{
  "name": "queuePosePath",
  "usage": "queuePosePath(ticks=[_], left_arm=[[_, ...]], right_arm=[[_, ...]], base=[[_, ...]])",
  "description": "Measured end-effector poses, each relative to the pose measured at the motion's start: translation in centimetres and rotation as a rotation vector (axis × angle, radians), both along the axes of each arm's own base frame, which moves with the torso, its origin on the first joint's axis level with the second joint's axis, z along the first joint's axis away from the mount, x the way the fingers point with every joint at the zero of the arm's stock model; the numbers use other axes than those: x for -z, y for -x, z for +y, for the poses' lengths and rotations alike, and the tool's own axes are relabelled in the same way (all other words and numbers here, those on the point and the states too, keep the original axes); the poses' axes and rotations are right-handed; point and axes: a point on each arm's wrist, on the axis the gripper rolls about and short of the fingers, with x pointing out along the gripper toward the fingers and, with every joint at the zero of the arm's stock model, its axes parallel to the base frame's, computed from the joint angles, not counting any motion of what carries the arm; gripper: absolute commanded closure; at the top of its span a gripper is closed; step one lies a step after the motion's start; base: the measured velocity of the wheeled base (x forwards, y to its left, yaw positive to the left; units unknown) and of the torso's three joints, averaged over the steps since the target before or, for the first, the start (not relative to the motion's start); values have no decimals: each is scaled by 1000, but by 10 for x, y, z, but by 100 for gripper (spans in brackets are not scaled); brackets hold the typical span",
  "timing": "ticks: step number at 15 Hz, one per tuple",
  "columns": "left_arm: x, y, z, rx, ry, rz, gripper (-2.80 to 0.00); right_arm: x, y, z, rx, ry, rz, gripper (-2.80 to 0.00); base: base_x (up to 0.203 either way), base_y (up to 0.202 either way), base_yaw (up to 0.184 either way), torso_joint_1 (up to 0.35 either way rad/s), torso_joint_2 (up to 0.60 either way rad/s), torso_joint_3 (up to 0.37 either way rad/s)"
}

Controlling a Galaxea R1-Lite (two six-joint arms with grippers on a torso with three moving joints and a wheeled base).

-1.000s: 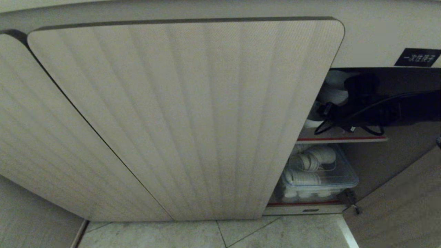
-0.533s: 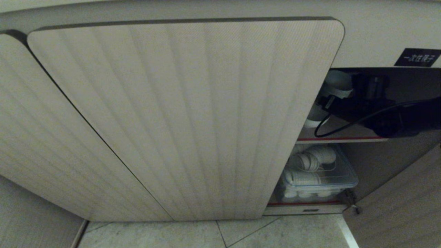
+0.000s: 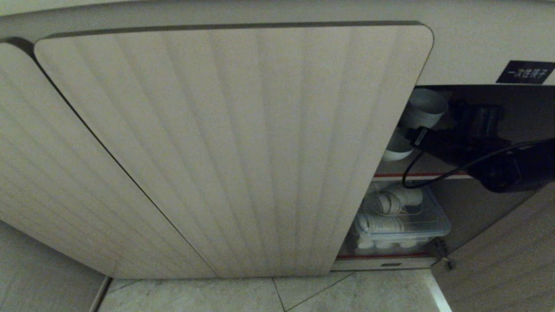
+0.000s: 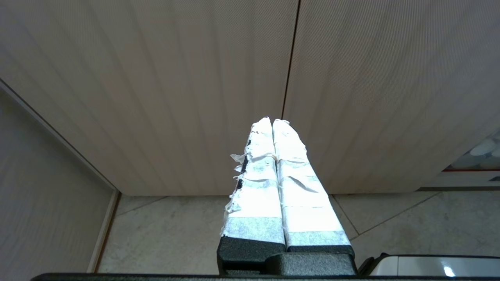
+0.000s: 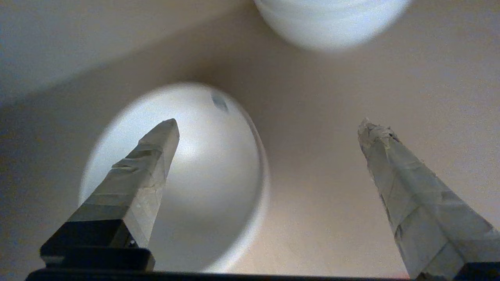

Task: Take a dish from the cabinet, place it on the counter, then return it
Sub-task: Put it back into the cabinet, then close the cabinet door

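Note:
The cabinet has fluted beige doors, and its right door stands open. My right arm reaches in over the upper shelf, where two white bowls show. In the right wrist view the dish, a small white bowl with a tiny grey mark, rests on the shelf. My right gripper is open: one finger hangs over the dish, the other stands well to its side, and nothing is held. My left gripper is shut and parked before the closed doors. The counter is out of view.
A second white bowl sits farther in on the shelf. On the lower shelf a clear plastic box holds several white dishes. A black cable loops off my right arm. The open door flanks the right side. Tiled floor lies below.
My right gripper has risen slightly in the cabinet opening and drawn a little to the right, uncovering the upper white bowl. The left arm and the camera have kept still.

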Motion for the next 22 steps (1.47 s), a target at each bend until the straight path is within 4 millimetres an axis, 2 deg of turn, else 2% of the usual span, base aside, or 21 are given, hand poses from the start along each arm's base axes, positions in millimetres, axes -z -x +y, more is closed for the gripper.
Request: queuePosePath(ticks=[10,18,19,22], left_arm=[[0,0,0,0,0,0,0],[0,0,0,0,0,0,0],[0,0,0,0,0,0,0],[0,0,0,0,0,0,0]], right_arm=[[-7,51,-1,-8,34,-21,-280],[-10,63,-2,-9,47,-45,-280],[-10,64,-2,-9,54,-55,0],[-7,67,-2,-13,77,-77,0]], base=[[0,0,0,0,0,0],[0,0,0,0,0,0],[0,0,0,0,0,0],[0,0,0,0,0,0]])
